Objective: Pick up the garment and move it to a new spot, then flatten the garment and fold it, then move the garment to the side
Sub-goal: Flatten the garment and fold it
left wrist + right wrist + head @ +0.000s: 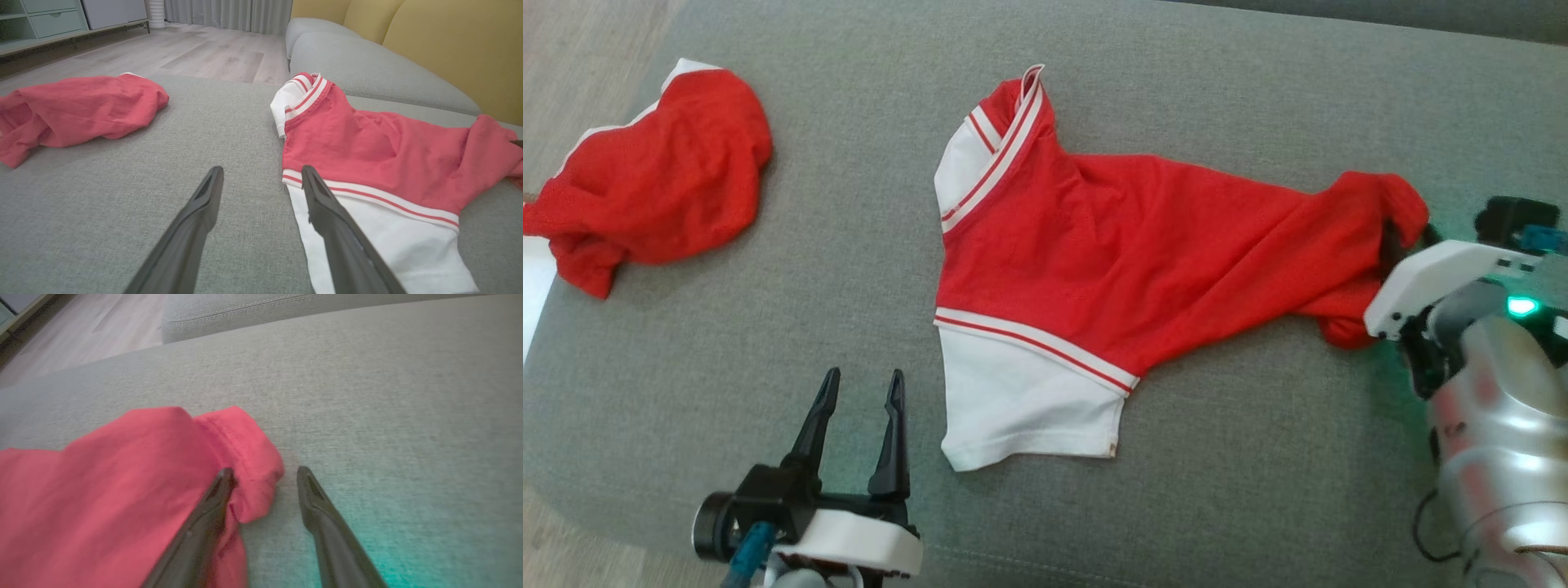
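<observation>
Across grey sofa (849,286), red-white garment (1143,253)

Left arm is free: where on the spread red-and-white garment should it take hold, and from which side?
Take the white panel of the garment at its near-left corner, coming in low from the robot's left, where the open left gripper waits. That edge lies flat and free on the cushion, opposite the bunched red end at the right gripper, so pulling should spread it.
</observation>
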`<state>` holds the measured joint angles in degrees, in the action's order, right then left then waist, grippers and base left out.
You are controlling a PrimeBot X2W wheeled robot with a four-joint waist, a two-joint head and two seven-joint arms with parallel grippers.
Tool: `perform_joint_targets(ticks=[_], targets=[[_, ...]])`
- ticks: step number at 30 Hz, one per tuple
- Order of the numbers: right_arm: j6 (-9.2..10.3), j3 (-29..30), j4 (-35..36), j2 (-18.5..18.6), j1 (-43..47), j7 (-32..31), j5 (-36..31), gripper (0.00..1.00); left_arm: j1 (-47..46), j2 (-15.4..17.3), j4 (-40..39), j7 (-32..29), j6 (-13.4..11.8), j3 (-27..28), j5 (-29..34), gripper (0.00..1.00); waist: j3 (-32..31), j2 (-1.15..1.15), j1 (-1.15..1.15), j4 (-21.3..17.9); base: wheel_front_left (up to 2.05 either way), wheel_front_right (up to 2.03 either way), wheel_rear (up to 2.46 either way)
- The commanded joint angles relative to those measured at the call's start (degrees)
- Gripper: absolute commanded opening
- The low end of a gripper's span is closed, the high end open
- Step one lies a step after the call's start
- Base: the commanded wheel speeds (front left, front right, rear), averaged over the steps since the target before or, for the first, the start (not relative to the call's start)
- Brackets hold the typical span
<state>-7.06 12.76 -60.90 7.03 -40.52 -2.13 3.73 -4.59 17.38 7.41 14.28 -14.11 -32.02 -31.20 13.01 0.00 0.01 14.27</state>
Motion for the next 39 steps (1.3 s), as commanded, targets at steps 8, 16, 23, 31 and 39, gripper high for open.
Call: perform_joint_targets(ticks=[8, 16, 23, 31, 39], targets=[[-0.43, -3.9, 0.84, -1.6, -3.61, 4.13, 0.41, 0.0, -1.37, 0.77, -1.09, 0.44, -0.5, 1.44, 0.59, 1.0, -1.81, 0.0, -0.01, -2.08, 0.0, 0.0, 0.0], [-0.43, -6.06, 9.3, -2.65, 0.46, 8.06, 4.1, 0.0, 0.82, 0.81, -0.59, 0.39, -0.71, 1.34, -0.37, 1.0, -6.47, 0.0, -0.01, -5.63, 0.0, 0.0, 0.0], [-0.43, -5.26, 22.32, -3.59, 14.23, 4.63, 5.08, 0.0, 2.61, 0.96, -0.62, 0.44, -0.87, 1.43, -0.96, 1.0, -9.84, 0.0, -0.01, -8.62, 0.0, 0.0, 0.0], [-0.43, -6.77, 44.74, -4.12, 37.4, -2.97, 9.87, 0.0, 3.82, 1.53, -1.25, 0.45, -1.0, 1.44, -1.31, 1.0, -11.34, 0.0, -0.01, -10.47, 0.0, 0.0, 0.0], [-0.43, -10.25, 52.99, -4.14, 50.18, -6.8, 12.38, 1.0, 3.84, 2.1, -1.48, 0.43, -1.14, 1.67, -1.52, 1.0, -11.1, 0.0, -0.01, -11.54, 0.0, 0.0, 0.0]])
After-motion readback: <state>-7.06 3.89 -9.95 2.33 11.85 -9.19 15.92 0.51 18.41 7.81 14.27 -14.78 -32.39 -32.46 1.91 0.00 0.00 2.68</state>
